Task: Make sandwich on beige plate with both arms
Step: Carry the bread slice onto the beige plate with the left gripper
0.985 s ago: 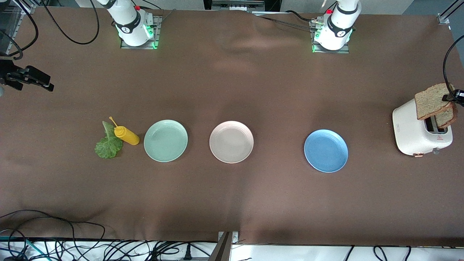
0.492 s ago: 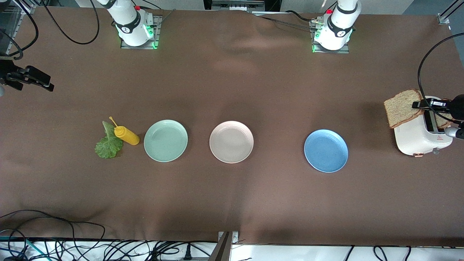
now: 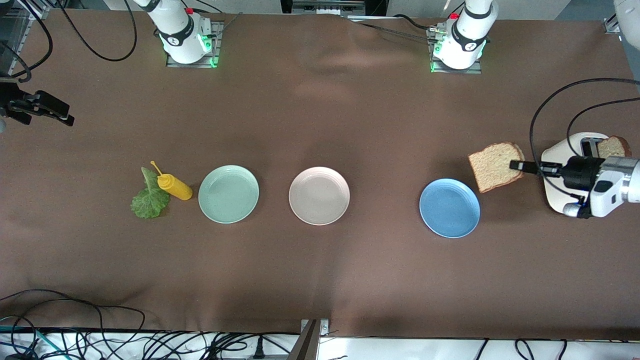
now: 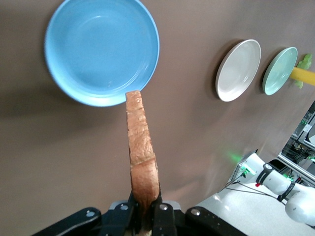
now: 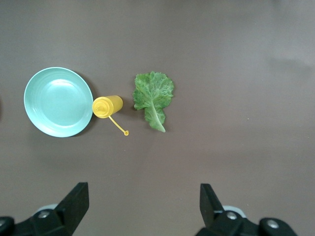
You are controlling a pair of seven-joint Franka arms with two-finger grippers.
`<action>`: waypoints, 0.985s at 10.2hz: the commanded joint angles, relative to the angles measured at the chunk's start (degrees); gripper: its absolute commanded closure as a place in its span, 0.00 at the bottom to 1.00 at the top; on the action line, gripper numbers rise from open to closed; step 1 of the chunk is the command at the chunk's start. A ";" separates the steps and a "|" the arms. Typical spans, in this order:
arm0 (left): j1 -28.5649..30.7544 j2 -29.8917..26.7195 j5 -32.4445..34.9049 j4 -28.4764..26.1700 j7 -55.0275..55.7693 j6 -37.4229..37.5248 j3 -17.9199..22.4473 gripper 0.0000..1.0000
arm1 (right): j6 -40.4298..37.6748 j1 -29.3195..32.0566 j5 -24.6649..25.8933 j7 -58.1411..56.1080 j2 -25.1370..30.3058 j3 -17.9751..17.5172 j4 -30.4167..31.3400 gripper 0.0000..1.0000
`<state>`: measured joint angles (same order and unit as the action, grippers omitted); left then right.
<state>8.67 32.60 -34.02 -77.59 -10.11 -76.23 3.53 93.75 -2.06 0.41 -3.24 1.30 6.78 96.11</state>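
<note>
First toast slice is on its way to the beige plate.

You see the table (image 3: pixel 320 280) with the beige plate (image 3: pixel 319 195) bare between two other plates. Your left gripper (image 3: pixel 516 165), over the table by the blue plate (image 3: pixel 449 208), is clamped on a toast slice (image 3: pixel 494 165); next carry it over and lay it flat. Your right gripper (image 5: pixel 142 204) waits wide open, holding nothing, above the lettuce leaf (image 5: pixel 153 99).

toaster (image 3: pixel 570 150): partly hidden by the left arm
second toast slice (image 3: pixel 614 147): only top part seen, rest inside the slot
right gripper (image 5: pixel 142 204): only finger ends seen, cut by the lower edge
lettuce leaf (image 4: pixel 305 62): cut by the left wrist view's edge
</note>
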 commanded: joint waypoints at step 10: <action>-22.27 7.04 -36.60 -9.14 6.16 -29.56 0.51 1.00 | -0.93 0.03 0.64 0.25 -0.34 -0.37 -0.93 0.00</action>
<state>-10.51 40.08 -66.21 -84.99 -4.26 -102.60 3.31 93.72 -2.07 0.44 -3.24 1.26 6.75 96.09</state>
